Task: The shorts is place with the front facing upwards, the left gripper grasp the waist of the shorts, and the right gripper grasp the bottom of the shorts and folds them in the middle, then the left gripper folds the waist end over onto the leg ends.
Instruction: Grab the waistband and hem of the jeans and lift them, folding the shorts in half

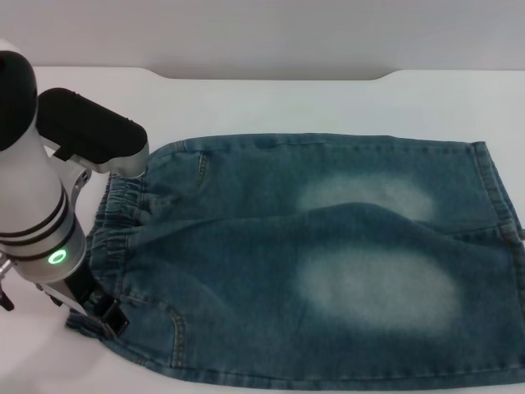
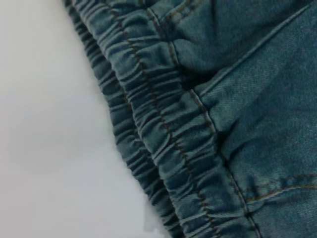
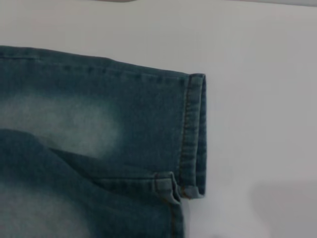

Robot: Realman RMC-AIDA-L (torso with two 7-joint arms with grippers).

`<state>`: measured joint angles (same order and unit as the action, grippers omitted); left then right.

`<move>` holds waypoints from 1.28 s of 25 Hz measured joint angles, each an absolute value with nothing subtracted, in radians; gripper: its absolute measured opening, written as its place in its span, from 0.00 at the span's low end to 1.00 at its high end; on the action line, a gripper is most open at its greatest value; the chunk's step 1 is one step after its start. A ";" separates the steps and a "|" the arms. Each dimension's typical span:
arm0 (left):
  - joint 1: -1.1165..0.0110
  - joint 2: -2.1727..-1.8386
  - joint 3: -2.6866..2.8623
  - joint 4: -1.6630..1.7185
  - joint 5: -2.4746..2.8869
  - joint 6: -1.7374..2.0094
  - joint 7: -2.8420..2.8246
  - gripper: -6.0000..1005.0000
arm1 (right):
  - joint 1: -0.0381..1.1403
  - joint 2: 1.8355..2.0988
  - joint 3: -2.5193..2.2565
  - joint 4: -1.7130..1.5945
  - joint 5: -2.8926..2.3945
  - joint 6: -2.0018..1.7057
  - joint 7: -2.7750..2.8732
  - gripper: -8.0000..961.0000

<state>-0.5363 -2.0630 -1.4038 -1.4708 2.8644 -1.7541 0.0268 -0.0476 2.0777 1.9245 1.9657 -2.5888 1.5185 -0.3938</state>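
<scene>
Shorts point(image 1: 328, 263) flat on table point(image 1: 271, 98), waist point(image 1: 115, 222) at left, hems point(image 3: 194, 134) at right. Soft, floppy denim, fairly heavy, prob. sags; grab elastic band. Left gripper point(image 1: 98, 308) at waist corner, jaws: can't tell. Right gripper unseen.

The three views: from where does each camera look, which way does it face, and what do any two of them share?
Head view: from the robot's head, forward and down on the shorts on the table; the left arm shows, its left gripper at the waist end.
Left wrist view: close on the waist end; no fingers show.
Right wrist view: on the leg ends; no arm shows.
Shared: all three views show the shorts.
</scene>
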 joint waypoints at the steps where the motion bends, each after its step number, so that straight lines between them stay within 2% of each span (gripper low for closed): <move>1: -0.537 -2.063 -1.401 -1.468 2.865 -1.752 0.027 0.82 | -0.048 2.078 1.921 1.966 -2.589 1.519 -0.394 0.67; 20: -0.536 -2.062 -1.425 -1.436 2.863 -1.726 0.013 0.81 | -0.048 2.077 1.907 1.979 -2.588 1.528 -0.394 0.67; 31: -0.512 -2.061 -1.456 -1.461 2.861 -1.716 0.021 0.60 | -0.049 2.077 1.906 1.989 -2.575 1.531 -0.394 0.67; 32: -0.509 -2.062 -1.455 -1.460 2.861 -1.715 0.021 0.56 | -0.049 2.077 1.904 1.989 -2.575 1.531 -0.394 0.67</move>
<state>-0.5085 -2.0617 -1.4554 -1.4604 2.8606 -1.7149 0.0213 -0.0491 2.0770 1.9038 1.9893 -2.5746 1.5311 -0.3941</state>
